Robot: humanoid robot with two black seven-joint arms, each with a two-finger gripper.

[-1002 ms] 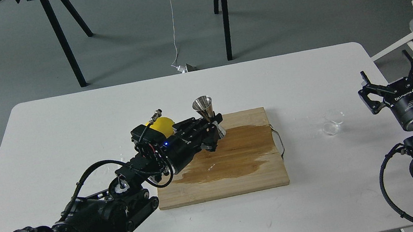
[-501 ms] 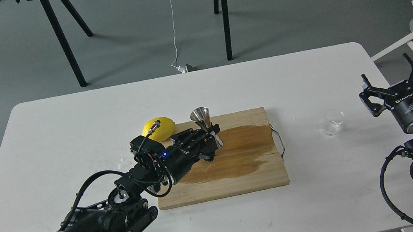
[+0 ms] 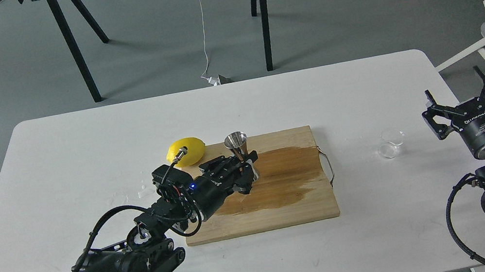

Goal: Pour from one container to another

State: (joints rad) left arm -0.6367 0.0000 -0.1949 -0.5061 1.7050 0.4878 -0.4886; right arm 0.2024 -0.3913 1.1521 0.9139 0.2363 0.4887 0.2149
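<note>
Lowered since a second ago, the shiny steel hourglass-shaped jigger [image 3: 238, 149] is now held tilted over the wooden cutting board [image 3: 284, 208], near frame centre. The left gripper [image 3: 243, 168] is opening around its narrow waist. This looks like a set-down, so pouring seems finished or paused. A dark wet stain spreads across the board's grain. A smooth yellow lemon [image 3: 186, 151] lies just left. Far right, the small clear glass cup [image 3: 390, 143] rests on the white table [image 3: 77, 149], beside the right gripper [image 3: 469, 104], fingers spread and empty.

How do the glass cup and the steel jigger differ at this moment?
The glass cup is clear and low; the jigger is shiny steel and hourglass-shaped. The cup sits free on the white table, while the jigger is tilted over the wooden board, held in the opening left gripper. Only the cup stands upright.
</note>
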